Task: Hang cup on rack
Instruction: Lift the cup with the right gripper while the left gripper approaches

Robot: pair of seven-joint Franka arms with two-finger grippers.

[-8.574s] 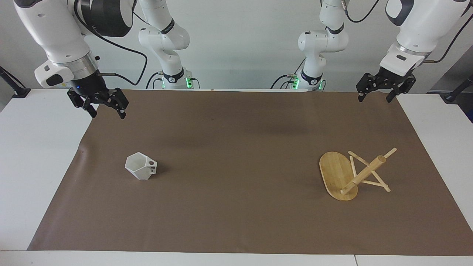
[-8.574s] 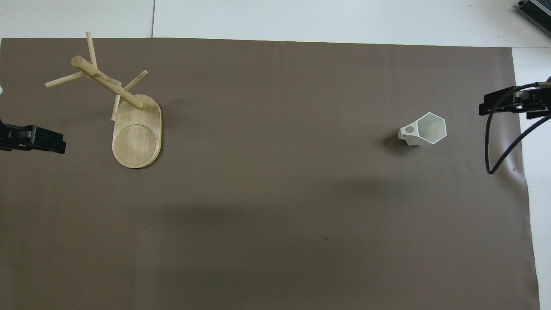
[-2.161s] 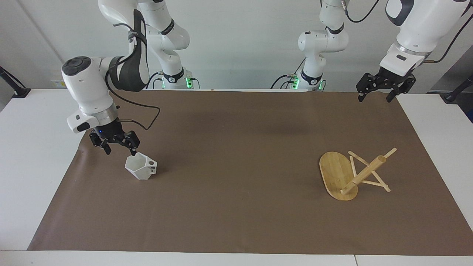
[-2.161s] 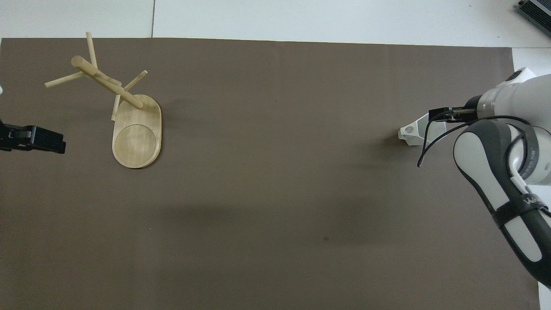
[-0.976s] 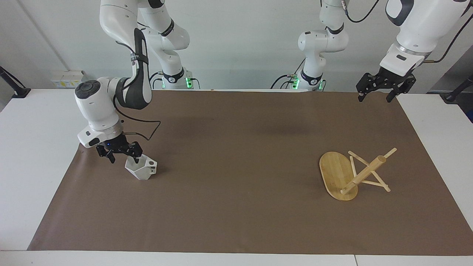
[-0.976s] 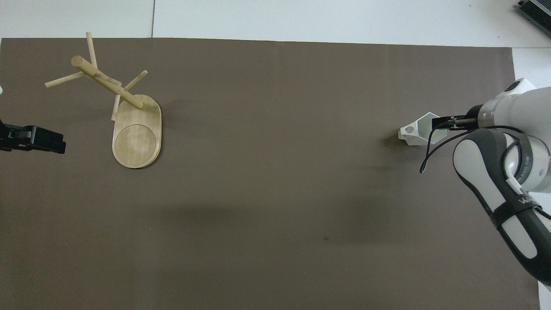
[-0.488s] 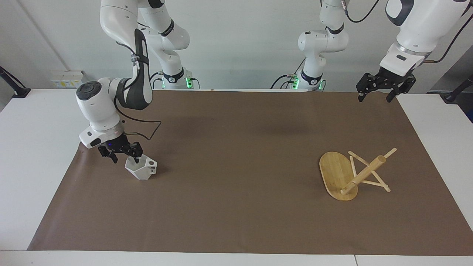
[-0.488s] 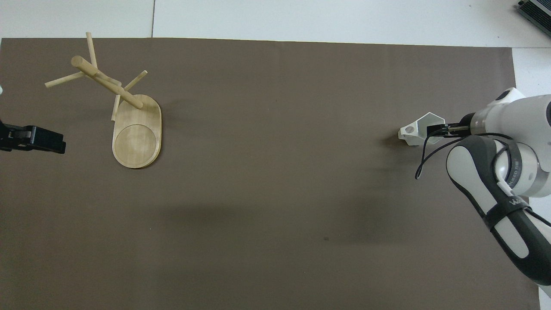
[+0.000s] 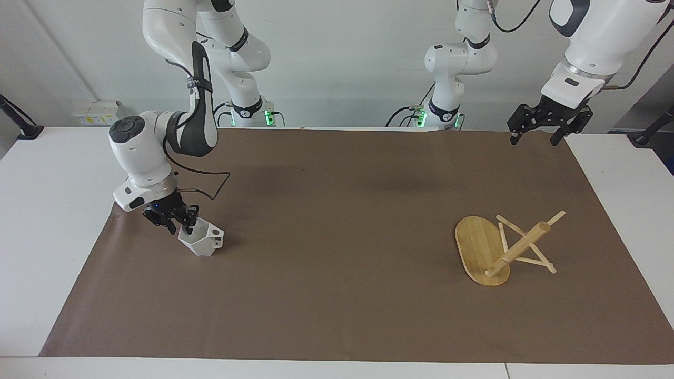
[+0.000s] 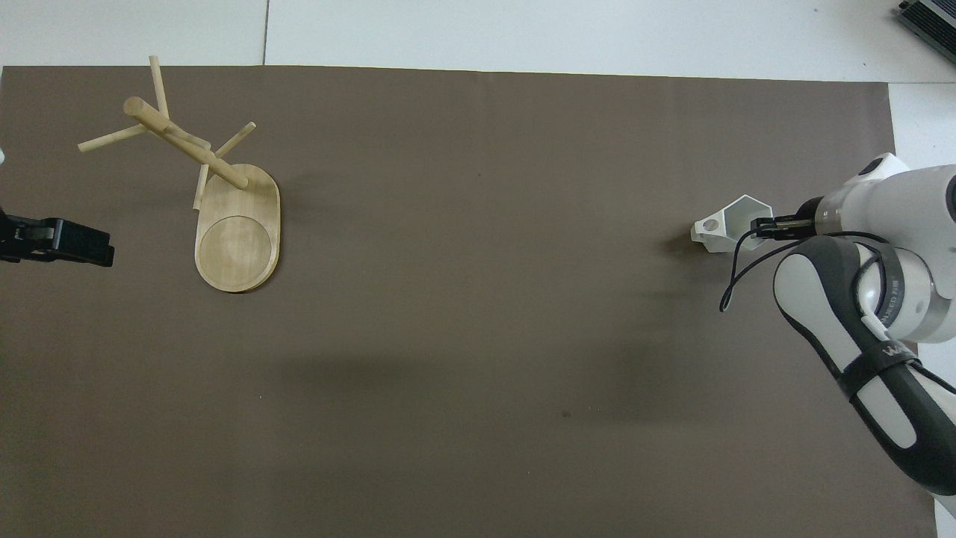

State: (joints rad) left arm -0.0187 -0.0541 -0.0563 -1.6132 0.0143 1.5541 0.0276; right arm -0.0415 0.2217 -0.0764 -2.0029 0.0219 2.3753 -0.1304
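The white faceted cup (image 9: 204, 242) stands on the brown mat toward the right arm's end, its handle (image 10: 708, 226) pointing toward the table's middle. My right gripper (image 9: 180, 227) is down at the cup's rim, one finger inside and one outside the wall, closing on it; it also shows in the overhead view (image 10: 763, 226). The bamboo rack (image 9: 518, 247) stands upright toward the left arm's end, its oval base (image 10: 237, 246) flat on the mat and its post (image 10: 187, 146) rising with pegs. My left gripper (image 9: 536, 138) waits open above the mat's corner.
The brown mat (image 9: 337, 237) covers most of the white table (image 9: 47, 210). Between cup and rack there is only bare mat. The right arm's cable (image 10: 736, 276) hangs beside the cup.
Over the last second my right gripper sank a little at the cup's rim and its fingers drew together on the wall. The cup, rack and left arm have not moved.
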